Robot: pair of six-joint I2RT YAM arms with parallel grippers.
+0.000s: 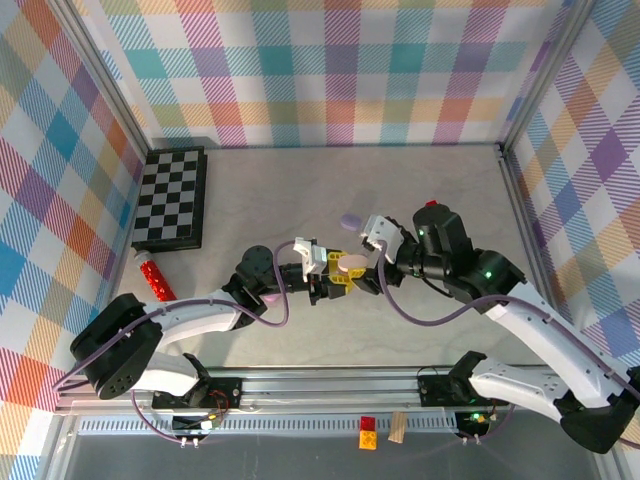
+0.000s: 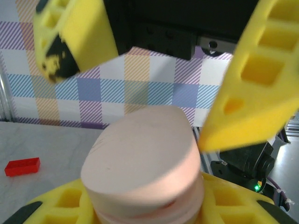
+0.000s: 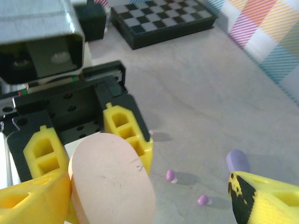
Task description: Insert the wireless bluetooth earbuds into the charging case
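Left gripper [image 1: 340, 272] clamps the pink charging case [image 3: 112, 186]; right gripper [image 2: 135, 102], spread wide, straddles its lid [image 2: 140, 149]. Best to catch the lid's edge squarely and lift gently.

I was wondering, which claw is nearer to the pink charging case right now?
Left. The left claw is shut on the pink charging case, gripping its sides. The right claw stands open, its fingers either side of the case, one almost against it.

Pastel plaid walls [image 1: 330, 70] far beyond the left gripper [image 1: 342, 270] and off to both its sides; pale grey mottled tabletop [image 1: 300, 190] beneath; metal rail [image 1: 330, 385] behind. Softly, evenly lit.
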